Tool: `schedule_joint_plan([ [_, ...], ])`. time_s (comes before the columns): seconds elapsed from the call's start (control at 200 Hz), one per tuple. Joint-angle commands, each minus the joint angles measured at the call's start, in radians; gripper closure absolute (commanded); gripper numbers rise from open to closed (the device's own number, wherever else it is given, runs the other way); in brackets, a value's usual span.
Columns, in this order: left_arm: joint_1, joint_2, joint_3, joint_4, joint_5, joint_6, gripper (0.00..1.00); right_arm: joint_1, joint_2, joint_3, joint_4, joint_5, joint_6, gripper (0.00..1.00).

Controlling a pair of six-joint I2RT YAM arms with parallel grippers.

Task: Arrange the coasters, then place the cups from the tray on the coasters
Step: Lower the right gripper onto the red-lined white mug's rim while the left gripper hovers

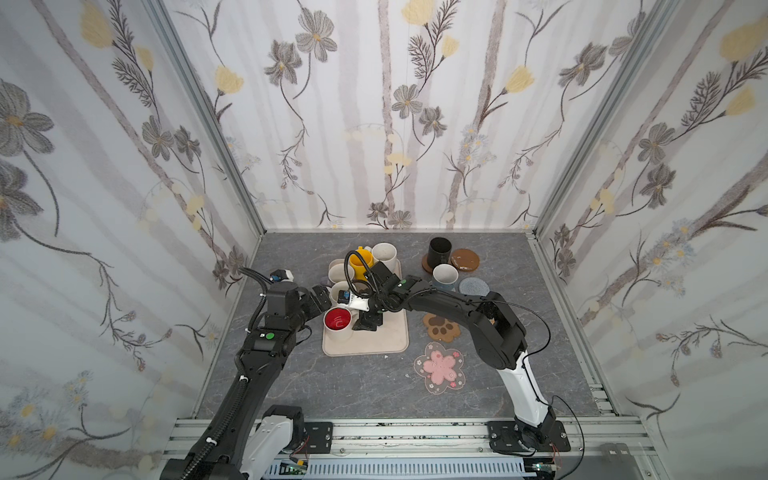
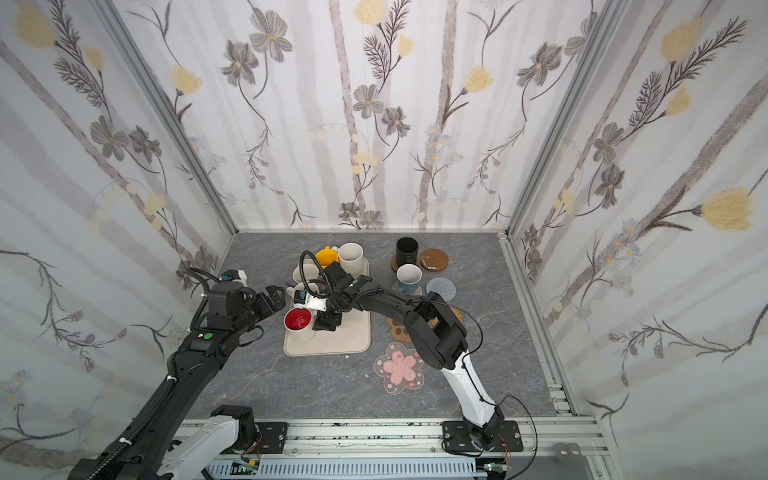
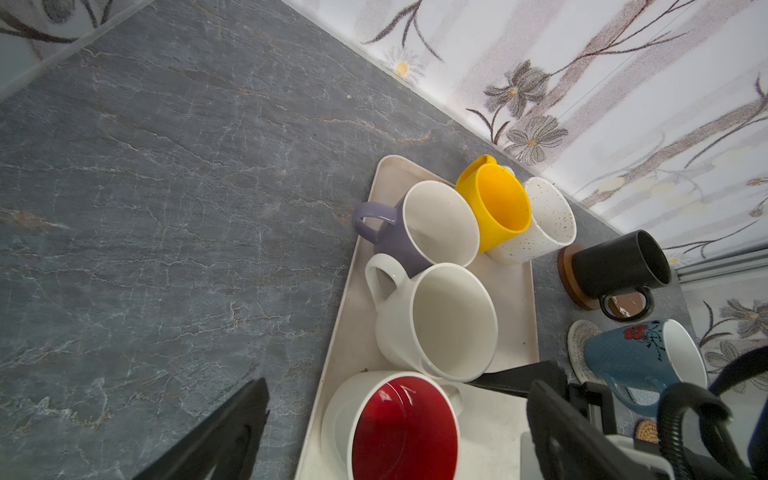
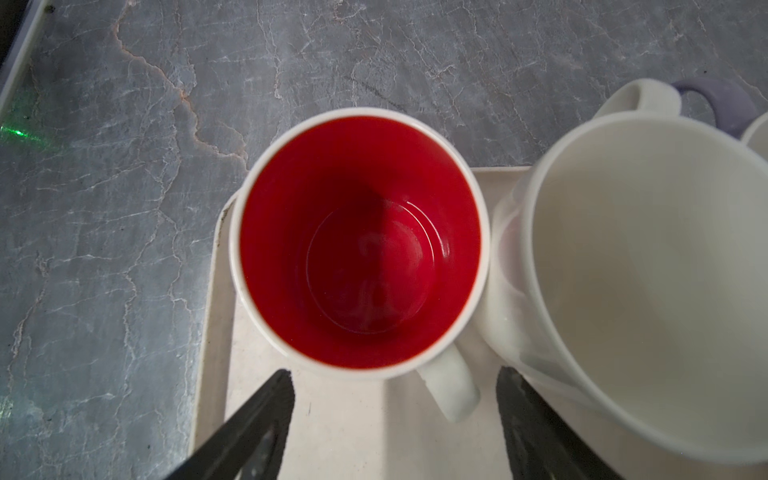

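Note:
The beige tray [image 1: 390,338] holds several cups: a white one with a red inside [image 1: 337,322] [image 4: 359,241], an off-white one [image 1: 340,291], a lilac one [image 3: 390,237], a yellow one [image 1: 358,261] and a speckled off-white one [image 1: 384,252]. My right gripper [image 1: 366,322] [image 4: 395,401] is open low over the tray, its fingers either side of the red-inside cup's handle [image 4: 451,386] without touching it. At the tray's left edge my left gripper [image 1: 318,296] [image 3: 392,424] stands wide open and empty. A black cup [image 1: 439,250] stands on a wooden coaster and a blue cup [image 1: 445,276] on a woven one.
Bare coasters lie right of the tray: a brown disc [image 1: 464,259], a grey round [image 1: 473,286], a paw shape [image 1: 441,326] and a pink flower [image 1: 440,366]. A rattan one [image 2: 458,314] shows partly under my right arm. Walls close in the back and sides.

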Motion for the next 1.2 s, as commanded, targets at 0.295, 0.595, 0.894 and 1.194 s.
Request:
schedule_joint_plan([
  [0.295, 0.001, -0.006, -0.002, 0.011, -0.007, 0.012, 0.00, 0.030, 0.016, 0.005, -0.010, -0.008, -0.017, 0.32],
  [0.595, 0.001, -0.021, -0.002, 0.011, -0.002, 0.010, 0.00, 0.050, -0.003, -0.034, -0.001, 0.002, 0.020, 0.43],
  [0.894, 0.001, -0.034, -0.003, 0.011, -0.001, 0.011, 0.00, 0.070, -0.011, -0.068, 0.023, 0.024, 0.070, 0.50],
  [1.194, 0.001, -0.035, -0.005, 0.012, 0.000, 0.009, 0.00, 0.083, 0.028, -0.018, 0.017, 0.113, 0.129, 0.59],
])
